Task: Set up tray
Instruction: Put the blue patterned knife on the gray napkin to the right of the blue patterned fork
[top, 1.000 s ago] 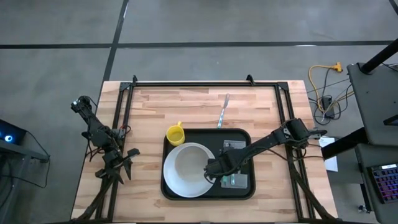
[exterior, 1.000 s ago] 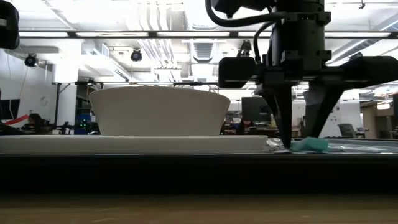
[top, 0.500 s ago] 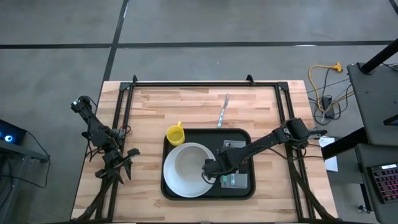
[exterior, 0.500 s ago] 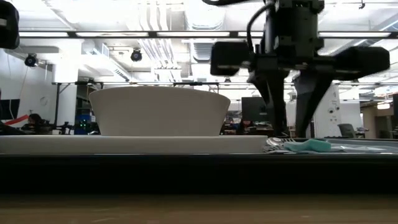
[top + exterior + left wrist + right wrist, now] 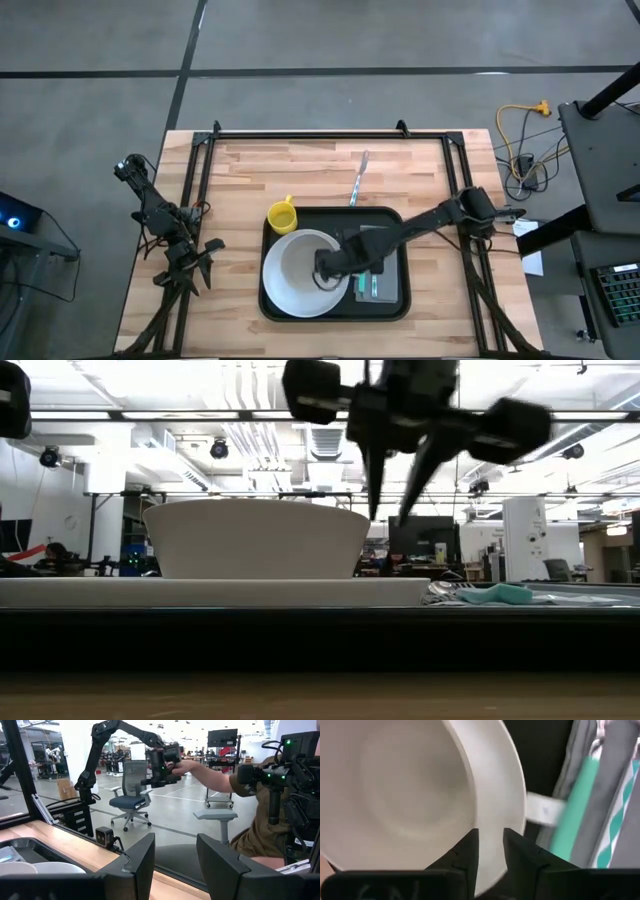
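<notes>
Right gripper (image 5: 322, 268) hangs over the white bowl's (image 5: 297, 268) rim, fingers a narrow gap apart and empty. Below it, the black tray (image 5: 389, 302) sits mid-table holding the bowl on a plate, with a grey napkin (image 5: 385, 288) and teal-handled cutlery. A yellow cup (image 5: 282, 214) touches the tray's corner. Left gripper (image 5: 198, 262) waits, parted, at the table's left edge.

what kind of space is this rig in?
Likely a robotics lab or open workshop: another robot arm guided by a person's hand, rolling office chairs, and exposed ceiling ducts with strip lights.
</notes>
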